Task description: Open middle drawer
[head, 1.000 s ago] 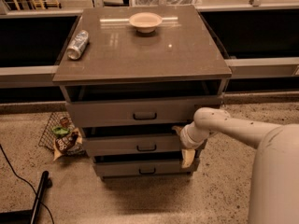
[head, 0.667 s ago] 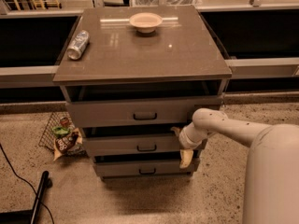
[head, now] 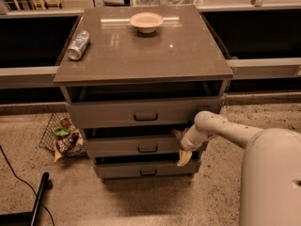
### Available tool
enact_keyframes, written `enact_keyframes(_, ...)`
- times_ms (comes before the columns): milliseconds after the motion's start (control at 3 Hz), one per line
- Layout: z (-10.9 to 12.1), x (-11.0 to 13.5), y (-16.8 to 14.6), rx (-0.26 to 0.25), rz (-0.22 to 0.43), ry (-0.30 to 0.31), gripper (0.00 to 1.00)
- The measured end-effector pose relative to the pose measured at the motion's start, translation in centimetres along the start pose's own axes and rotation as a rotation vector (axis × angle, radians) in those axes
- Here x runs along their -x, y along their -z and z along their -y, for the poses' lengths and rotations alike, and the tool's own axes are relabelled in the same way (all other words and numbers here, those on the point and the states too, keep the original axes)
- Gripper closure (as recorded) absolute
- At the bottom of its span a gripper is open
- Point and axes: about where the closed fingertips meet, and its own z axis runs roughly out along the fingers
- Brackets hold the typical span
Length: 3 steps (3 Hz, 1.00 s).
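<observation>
The cabinet has three stacked grey-brown drawers. The middle drawer (head: 127,147) is the mid-sized one, with a small dark handle (head: 147,149) at its centre. It stands slightly out, with a dark gap above its front. My gripper (head: 181,147) is at the right end of the middle drawer's front, right of the handle and close against the front. My white arm (head: 225,131) reaches in from the lower right.
The large top drawer (head: 146,113) and the small bottom drawer (head: 146,169) also stand slightly out. A bowl (head: 146,21) and a lying can (head: 78,44) are on the cabinet top. A wire basket with snack bags (head: 63,136) sits on the floor at left, and a black cable and pole (head: 37,197) lie nearby.
My gripper has shifted slightly left along the middle drawer's front. The drawers look the same as before.
</observation>
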Motion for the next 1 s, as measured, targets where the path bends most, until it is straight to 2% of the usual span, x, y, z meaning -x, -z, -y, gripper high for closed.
enact_keyframes(333, -0.35, 0.29, -0.57, 0.008, 0.032, 0.004, 0.42)
enact_keyframes(1000, -0.32, 0.69, 0.04, 0.007, 0.045, 0.010, 0.89)
